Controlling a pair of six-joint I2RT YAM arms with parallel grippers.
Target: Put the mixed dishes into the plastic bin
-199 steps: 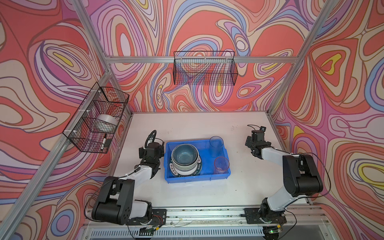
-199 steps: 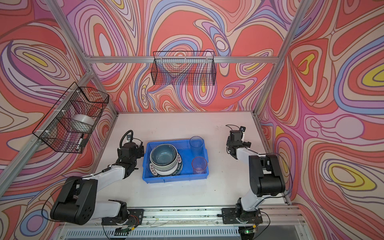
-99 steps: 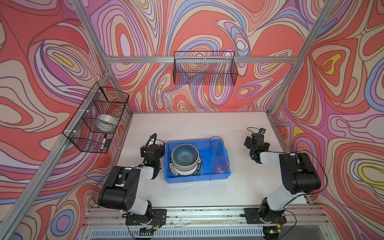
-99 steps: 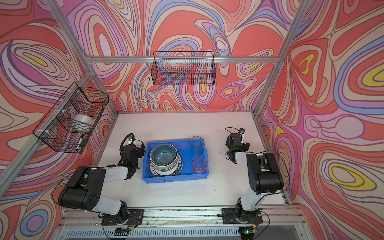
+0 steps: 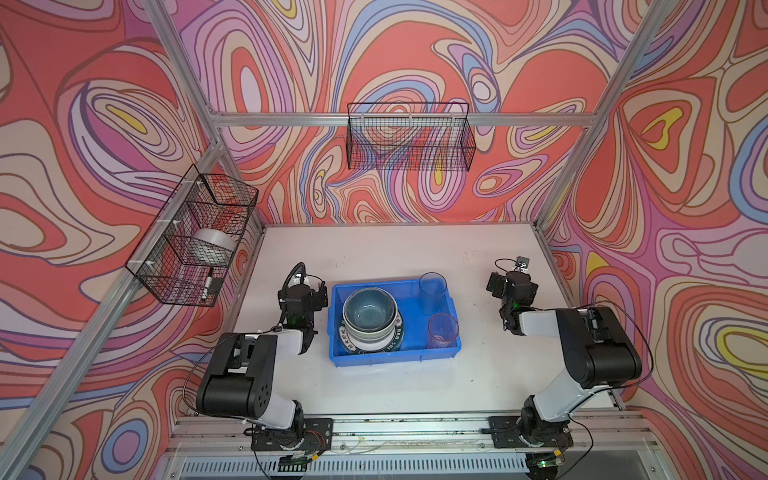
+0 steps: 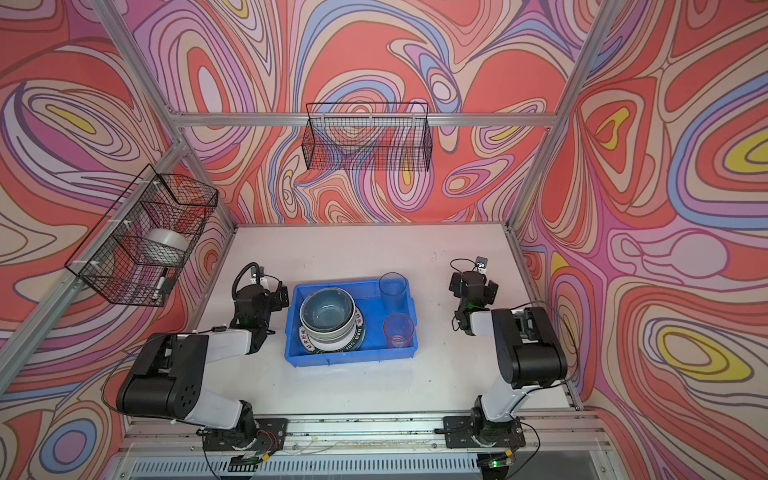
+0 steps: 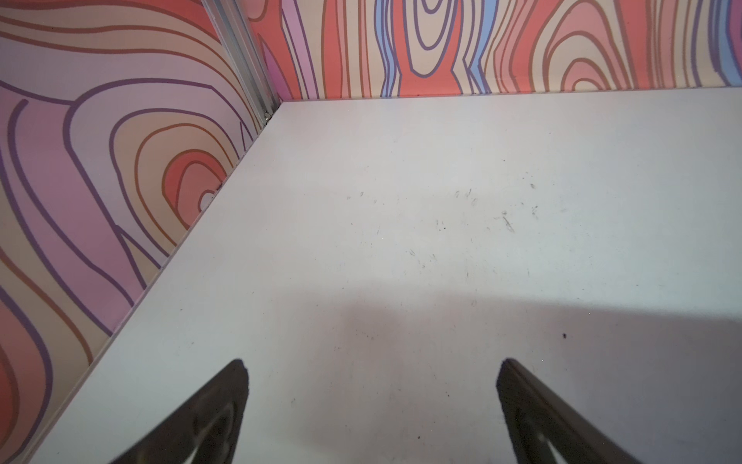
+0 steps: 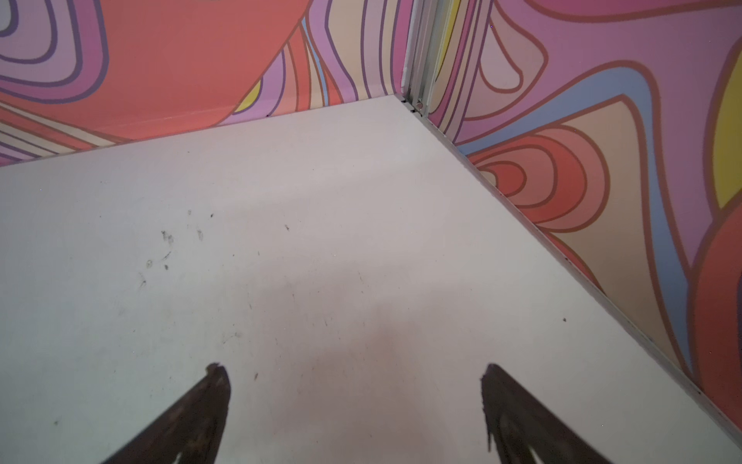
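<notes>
Resting mid-surface in both top views, the bright blue rectangular plastic bin, smooth-walled with a rolled rim, lies on the matt white surface. Its long axis runs across the scene, parallel to the back wall. Its left half holds a glossy dark blue round bowl, mouth up, nested in paler bowls. These are stacked on a white plate with a lettered dark rim. Its right half holds two upright cylinders, mouths up and apart: the clear blue plastic tumbler at the far corner and the clear pink plastic tumbler nearer the front wall.

Left wrist view: the left pincer, two dark tapering fingers standing wide apart and holding nothing, over bare scuffed surface facing a wall corner.

Right wrist view: the right pincer, likewise spread and holding nothing, over speckled surface.
</notes>
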